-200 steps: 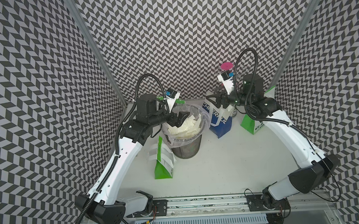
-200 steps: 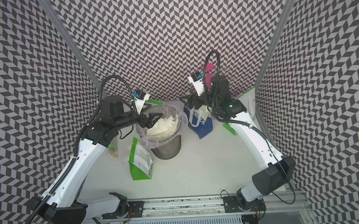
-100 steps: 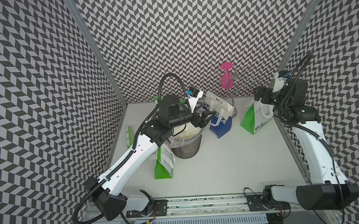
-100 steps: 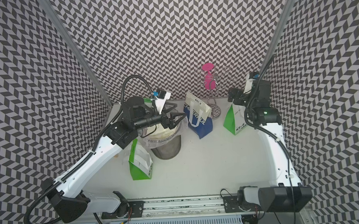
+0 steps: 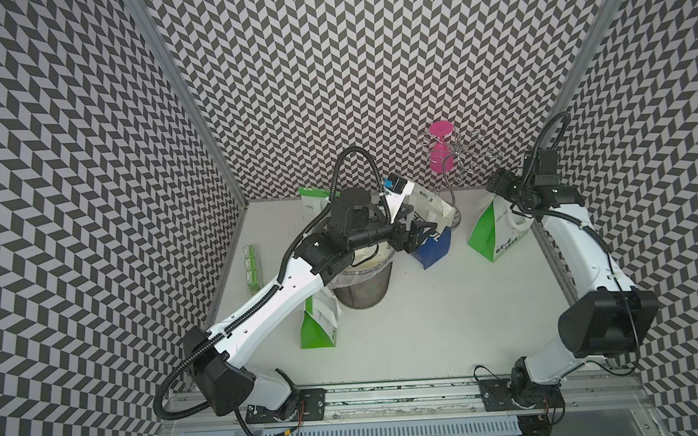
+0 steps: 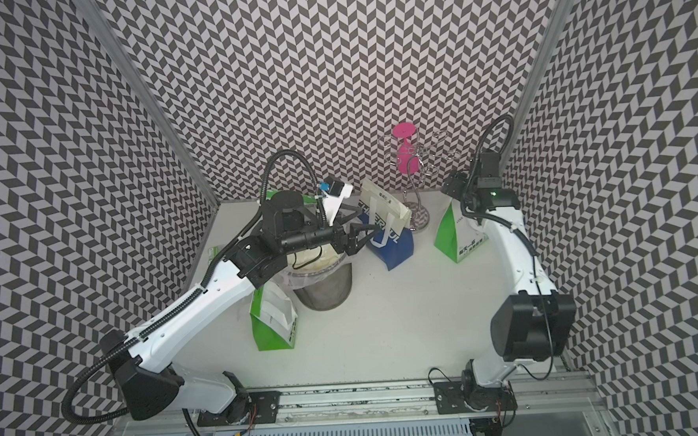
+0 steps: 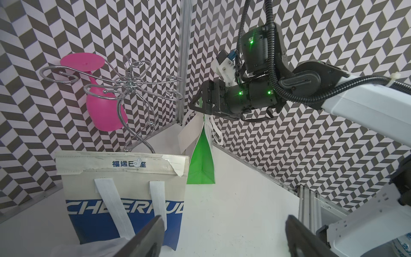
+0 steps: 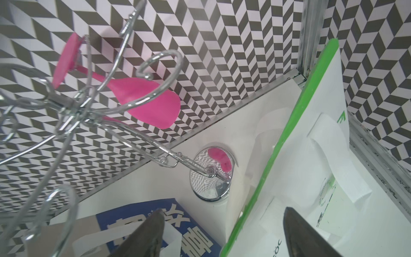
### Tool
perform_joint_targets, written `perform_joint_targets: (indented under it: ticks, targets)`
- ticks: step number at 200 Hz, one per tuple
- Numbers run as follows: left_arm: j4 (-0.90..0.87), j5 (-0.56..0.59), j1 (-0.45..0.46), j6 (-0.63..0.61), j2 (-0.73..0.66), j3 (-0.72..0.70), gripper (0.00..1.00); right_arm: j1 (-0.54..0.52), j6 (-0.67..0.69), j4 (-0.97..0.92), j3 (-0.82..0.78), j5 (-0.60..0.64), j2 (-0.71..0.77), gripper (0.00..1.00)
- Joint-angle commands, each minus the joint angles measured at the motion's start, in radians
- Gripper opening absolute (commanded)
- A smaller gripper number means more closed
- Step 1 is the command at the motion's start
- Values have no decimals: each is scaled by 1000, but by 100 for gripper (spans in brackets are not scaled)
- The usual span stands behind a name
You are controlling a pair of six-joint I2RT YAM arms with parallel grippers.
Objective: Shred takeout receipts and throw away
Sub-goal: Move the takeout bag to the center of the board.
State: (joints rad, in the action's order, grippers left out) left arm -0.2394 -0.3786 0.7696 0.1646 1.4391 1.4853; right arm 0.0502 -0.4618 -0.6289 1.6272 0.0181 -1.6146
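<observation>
In a top view the left claw (image 5: pixel 425 232) is held open between the bin (image 5: pixel 363 292), where receipt scraps (image 5: pixel 376 253) seem discarded, and the blue bag (image 5: pixel 435 252). From the left wrist, "CHEERFUL" is read on that bag. From the right wrist, the right claw (image 8: pixel 223 210) is seen spread over the green bag (image 8: pixel 311 160), probably seeking a receipt

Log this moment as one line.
left tool open, empty, at blue-and-white bag | right tool open, empty, above right-side green-and-white bag | paper in wastebasket
</observation>
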Motion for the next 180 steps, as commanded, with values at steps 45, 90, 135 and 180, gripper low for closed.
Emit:
perform_joint_targets:
  ticks: [45, 90, 135, 180]
  targets:
    - [-12, 21, -13, -44, -8, 17, 86, -3, 18, 8, 71, 97, -78, 49]
    - [-19, 8, -18, -60, 13, 32, 86, -6, 74, -45, 21, 81, -27, 11]
    - [-51, -17, -21, -101, 44, 74, 86, -15, 114, -102, -75, 33, 92, 7]
    - [-81, -55, -24, -188, 65, 93, 84, -20, 227, -130, -196, -85, 268, 0]
